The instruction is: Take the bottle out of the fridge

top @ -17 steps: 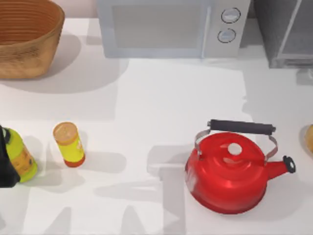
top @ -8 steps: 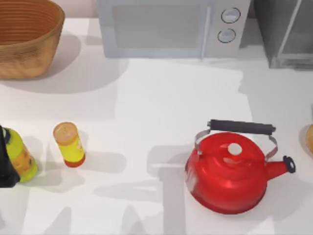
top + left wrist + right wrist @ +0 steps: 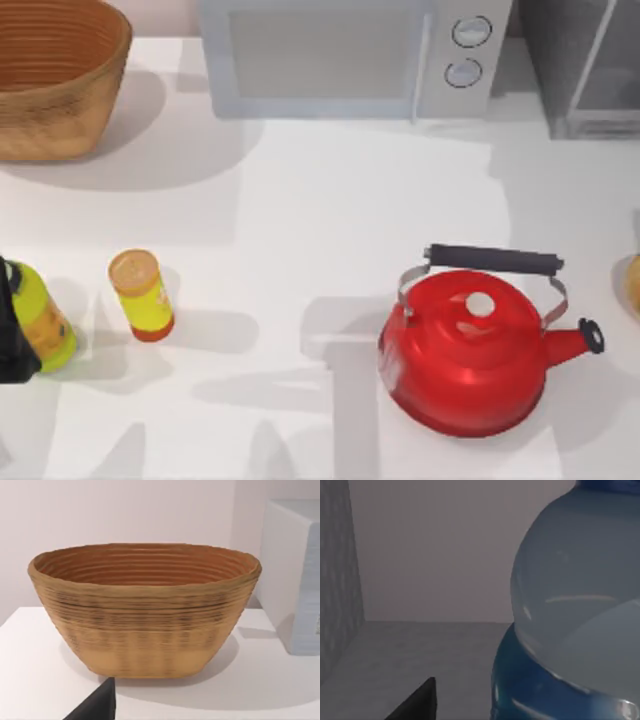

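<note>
Looking through your right wrist view, you find the bottle [image 3: 575, 595] looming close, upright, its pale clear body rising to a sliver of blue cap at the top and a blue band low on its body; it stands inside the fridge [image 3: 585, 65], on the grey floor of the compartment with a grey side wall and a pale back wall behind it. Your right pincer is the nearer one by far: a single dark fingertip [image 3: 417, 702] pokes in beside the bottle, off to one side of it, with a gap of bare fridge floor between them. You cannot tell from this whether the right pincer stands apart or together, nor whether it touches the bottle. Since the bottle's long axis is vertical, you will likely want the fingers level on either side of its body. The fridge sits at the far right corner of the counter [image 3: 330, 200], just beside the microwave [image 3: 350, 55]. On the way back out, judge the red kettle [image 3: 470, 350] as the main obstacle: it stands on the near right with its handle raised. Your left arm looks idle, facing the wicker basket [image 3: 145, 607] at the far left; near it stand a yellow-green bottle [image 3: 40, 320] and a yellow bottle with an orange lid [image 3: 142, 295].
</note>
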`<state>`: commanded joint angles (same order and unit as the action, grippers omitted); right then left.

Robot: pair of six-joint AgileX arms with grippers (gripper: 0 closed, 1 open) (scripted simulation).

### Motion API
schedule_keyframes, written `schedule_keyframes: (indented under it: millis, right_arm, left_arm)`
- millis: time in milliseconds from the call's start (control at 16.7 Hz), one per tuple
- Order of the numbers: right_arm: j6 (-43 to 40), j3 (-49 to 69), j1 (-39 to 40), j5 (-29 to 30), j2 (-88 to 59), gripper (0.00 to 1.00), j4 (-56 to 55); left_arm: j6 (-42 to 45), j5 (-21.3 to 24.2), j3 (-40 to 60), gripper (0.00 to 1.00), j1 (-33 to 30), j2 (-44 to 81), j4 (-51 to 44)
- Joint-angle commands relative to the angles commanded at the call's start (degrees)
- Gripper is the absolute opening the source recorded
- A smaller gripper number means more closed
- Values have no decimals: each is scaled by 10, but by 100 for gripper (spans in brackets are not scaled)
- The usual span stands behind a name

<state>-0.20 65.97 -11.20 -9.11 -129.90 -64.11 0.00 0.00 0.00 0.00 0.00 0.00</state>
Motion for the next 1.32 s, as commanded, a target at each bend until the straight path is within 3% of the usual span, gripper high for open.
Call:
schedule_keyframes:
  millis: [720,1320]
  right_arm:
    - [0,0,0,0,0,2,0]
    - [0,0,-2,0,3,0,2]
  left_arm:
    - [0,0,0,100,0,0,0]
    - [0,0,0,100,0,0,0]
